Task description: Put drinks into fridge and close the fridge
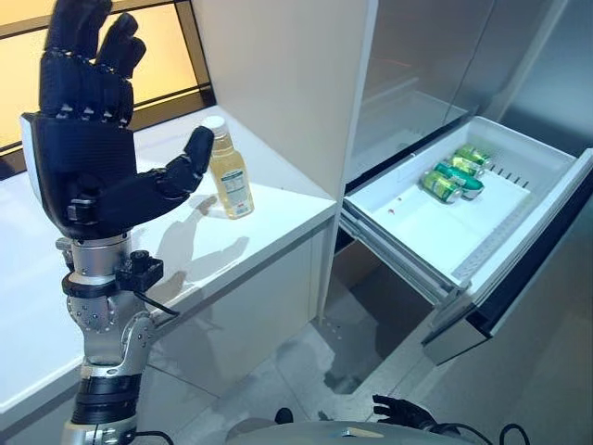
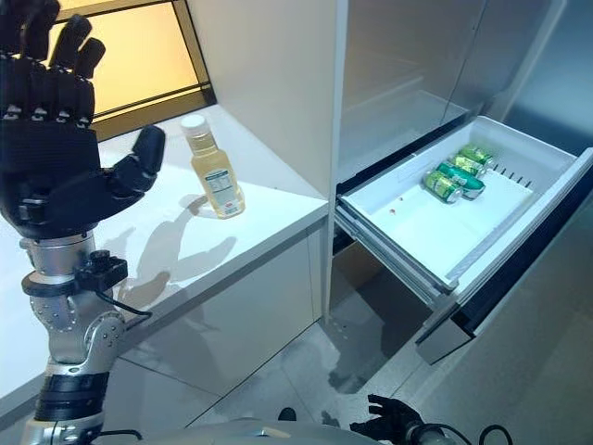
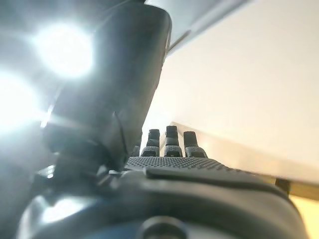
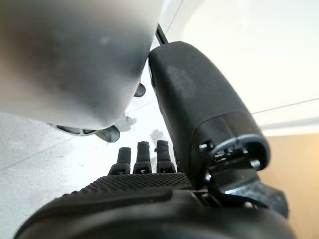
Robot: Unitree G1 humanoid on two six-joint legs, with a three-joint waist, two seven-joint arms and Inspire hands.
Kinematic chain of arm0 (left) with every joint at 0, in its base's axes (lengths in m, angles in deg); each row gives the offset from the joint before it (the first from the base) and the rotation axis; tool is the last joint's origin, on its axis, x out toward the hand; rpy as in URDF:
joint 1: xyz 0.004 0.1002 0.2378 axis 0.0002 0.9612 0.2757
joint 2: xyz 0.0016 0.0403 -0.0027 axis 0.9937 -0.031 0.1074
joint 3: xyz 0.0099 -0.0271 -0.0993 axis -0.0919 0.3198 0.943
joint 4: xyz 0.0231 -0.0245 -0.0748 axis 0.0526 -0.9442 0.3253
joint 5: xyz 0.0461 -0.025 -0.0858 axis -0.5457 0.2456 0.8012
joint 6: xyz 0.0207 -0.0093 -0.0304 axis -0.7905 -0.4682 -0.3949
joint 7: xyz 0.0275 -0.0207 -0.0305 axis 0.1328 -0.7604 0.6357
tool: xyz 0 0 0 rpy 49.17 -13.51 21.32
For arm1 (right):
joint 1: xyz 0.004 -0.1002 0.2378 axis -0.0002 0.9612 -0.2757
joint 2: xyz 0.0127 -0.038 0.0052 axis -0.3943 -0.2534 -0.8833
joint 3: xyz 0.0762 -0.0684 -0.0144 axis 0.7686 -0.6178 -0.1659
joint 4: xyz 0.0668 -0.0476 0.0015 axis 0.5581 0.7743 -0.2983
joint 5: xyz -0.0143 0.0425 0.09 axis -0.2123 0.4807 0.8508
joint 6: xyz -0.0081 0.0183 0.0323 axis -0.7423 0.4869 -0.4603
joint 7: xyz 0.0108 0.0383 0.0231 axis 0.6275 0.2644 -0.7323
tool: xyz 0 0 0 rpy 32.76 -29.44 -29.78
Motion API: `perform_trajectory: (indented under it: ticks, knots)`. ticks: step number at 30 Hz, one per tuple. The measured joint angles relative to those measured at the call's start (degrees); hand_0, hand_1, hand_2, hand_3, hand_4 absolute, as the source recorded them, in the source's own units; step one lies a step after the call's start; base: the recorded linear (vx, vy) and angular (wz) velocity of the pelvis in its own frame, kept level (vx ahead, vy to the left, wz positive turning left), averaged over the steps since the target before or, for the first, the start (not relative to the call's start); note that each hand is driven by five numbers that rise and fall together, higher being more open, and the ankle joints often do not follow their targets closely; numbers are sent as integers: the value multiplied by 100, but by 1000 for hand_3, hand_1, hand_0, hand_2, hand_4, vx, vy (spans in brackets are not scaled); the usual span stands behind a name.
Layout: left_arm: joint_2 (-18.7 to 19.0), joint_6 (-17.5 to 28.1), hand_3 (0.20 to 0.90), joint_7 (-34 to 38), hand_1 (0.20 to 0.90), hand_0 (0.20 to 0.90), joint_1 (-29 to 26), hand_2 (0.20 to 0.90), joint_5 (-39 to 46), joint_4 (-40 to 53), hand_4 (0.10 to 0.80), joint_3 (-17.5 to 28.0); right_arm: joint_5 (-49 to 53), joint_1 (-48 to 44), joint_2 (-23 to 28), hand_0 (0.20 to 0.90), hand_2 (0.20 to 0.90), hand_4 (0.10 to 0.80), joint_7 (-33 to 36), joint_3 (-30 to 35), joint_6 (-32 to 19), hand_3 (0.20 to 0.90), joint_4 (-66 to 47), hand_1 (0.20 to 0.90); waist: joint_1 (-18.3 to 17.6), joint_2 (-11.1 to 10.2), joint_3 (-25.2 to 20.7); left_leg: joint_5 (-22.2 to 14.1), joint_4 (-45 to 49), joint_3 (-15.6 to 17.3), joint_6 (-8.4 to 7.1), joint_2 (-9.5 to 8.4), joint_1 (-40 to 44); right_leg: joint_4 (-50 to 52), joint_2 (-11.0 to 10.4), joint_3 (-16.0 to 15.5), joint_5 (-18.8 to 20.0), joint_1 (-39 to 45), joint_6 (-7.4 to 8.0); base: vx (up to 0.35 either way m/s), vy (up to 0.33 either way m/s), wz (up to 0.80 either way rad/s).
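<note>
Fingers spread, our left hand (image 1: 83, 158) should wrap the bottle (image 1: 229, 172) mid-body; right hand (image 1: 400, 411) hangs relaxed.

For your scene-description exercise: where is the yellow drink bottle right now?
In the eye views the bottle stands upright on the white counter, just past the raised left hand, left of the open fridge drawer.

A kitchen: a white surface (image 1: 269, 199) runs along the left beneath a window (image 1: 167, 56), a tall stainless fridge (image 1: 435, 65) stands to the right with its freezer drawer (image 1: 519, 213) pulled open, and the floor (image 1: 306, 371) is grey tile.
</note>
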Motion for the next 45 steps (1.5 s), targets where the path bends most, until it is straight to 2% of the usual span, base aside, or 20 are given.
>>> perform_trajectory:
  ticks: [4, 12, 20, 28, 36, 45]
  knots:
    - [208, -134, 900, 451, 900, 900, 9, 900, -538, -76, 800, -28, 4, -29, -10, 900, 900, 800, 0, -3, 10, 900, -1, 900, 24, -20, -22, 2, -7, -37, -1, -12, -11, 0, -7, -28, -17, 8, 27, 20, -5, 5]
    - [232, -346, 900, 708, 900, 900, 164, 900, -598, -533, 800, -29, 7, -45, -8, 900, 900, 800, -1, 0, 64, 900, -2, 900, 34, -9, -29, 41, 16, -67, 33, -14, -15, 0, -6, -52, -9, 13, 12, 8, 4, 2]
    - [205, -642, 900, 476, 900, 900, 419, 900, 19, -892, 800, -51, 4, -35, -8, 900, 900, 800, -4, 24, 169, 900, -4, 900, 18, -5, -26, 40, 14, -50, 31, -13, 17, 0, -8, -31, -16, 18, 22, 3, 4, 0]
    - [141, -1216, 900, 122, 900, 900, 420, 900, 772, -951, 800, -238, -5, -9, -5, 900, 900, 800, -36, 53, 186, 900, -32, 900, -46, 9, -15, 37, 15, 73, 31, -3, 64, 1, -6, 95, -15, 9, 24, 20, 26, -7]
    - [12, -1501, 900, 462, 900, 900, 420, 900, 706, -1392, 800, -270, -17, -10, 0, 900, 900, 800, -99, 131, 291, 900, -158, 900, -230, 41, 17, -11, 12, 273, 34, 29, 157, 1, 13, 295, -10, 21, 24, 32, 39, -15]
    - [13, -1743, 900, 838, 900, 900, 414, 900, 413, -1459, 800, -273, -120, -10, 5, 900, 900, 800, -116, 145, 317, 900, -240, 900, -338, 49, 43, -52, -2, 433, 28, 64, 236, 24, 41, 467, -6, 26, 19, 29, 30, -10]
